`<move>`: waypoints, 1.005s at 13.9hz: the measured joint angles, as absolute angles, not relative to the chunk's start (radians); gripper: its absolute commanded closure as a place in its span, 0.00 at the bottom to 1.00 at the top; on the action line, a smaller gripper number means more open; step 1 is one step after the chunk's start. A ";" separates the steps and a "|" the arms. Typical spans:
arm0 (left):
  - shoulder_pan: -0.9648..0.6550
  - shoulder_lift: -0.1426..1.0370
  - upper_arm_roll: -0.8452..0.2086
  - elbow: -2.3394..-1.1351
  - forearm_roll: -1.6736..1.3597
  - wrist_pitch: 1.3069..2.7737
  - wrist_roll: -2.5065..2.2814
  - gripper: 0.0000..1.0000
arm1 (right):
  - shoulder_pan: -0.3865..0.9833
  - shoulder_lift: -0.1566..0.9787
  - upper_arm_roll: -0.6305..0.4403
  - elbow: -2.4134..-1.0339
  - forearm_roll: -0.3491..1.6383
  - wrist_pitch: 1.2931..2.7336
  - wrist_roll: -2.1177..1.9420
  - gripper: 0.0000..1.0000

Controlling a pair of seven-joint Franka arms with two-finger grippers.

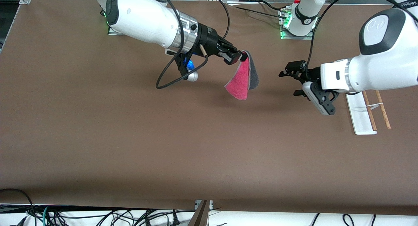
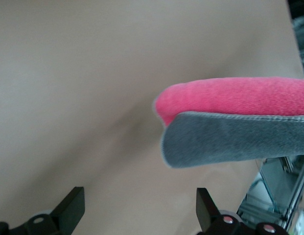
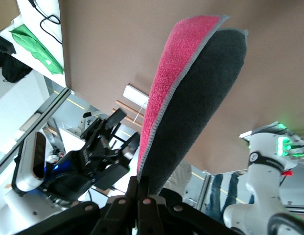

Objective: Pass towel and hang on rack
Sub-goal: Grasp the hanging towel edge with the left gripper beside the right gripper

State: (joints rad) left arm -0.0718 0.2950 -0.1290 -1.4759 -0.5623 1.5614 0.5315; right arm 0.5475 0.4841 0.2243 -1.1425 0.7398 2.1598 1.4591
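The towel (image 1: 243, 77), pink on one face and dark grey on the other, hangs folded in the air over the middle of the table. My right gripper (image 1: 242, 57) is shut on its upper corner; in the right wrist view the towel (image 3: 191, 98) rises from the shut jaws (image 3: 144, 188). My left gripper (image 1: 289, 83) is open and empty, over the table between the towel and the rack, fingers pointing at the towel. The left wrist view shows the towel (image 2: 235, 122) ahead of the open fingers (image 2: 71, 205). The rack (image 1: 367, 111) stands at the left arm's end, white base with two wooden rods.
The brown table (image 1: 130, 137) spreads bare nearer the front camera. A black cable (image 1: 169, 79) loops below the right arm's wrist. The left arm's gripper (image 3: 105, 147) and the rack (image 3: 132, 100) also show in the right wrist view.
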 measured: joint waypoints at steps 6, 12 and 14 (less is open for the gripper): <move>-0.073 0.333 -0.173 -1.515 -0.624 1.551 0.734 0.00 | 0.573 0.496 0.224 -1.143 0.740 2.207 1.488 1.00; -0.039 0.335 -0.183 -1.640 -0.745 1.553 1.012 0.00 | 0.573 0.500 0.224 -1.142 0.740 2.209 1.488 1.00; -0.038 0.334 -0.190 -1.660 -0.769 1.566 1.053 0.00 | 0.573 0.500 0.224 -1.142 0.740 2.209 1.488 1.00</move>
State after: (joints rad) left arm -0.0375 0.3345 -0.1899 -1.6600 -0.7689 1.5656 1.0526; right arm 0.5731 0.4999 0.2242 -1.1425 0.7398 2.2094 1.4881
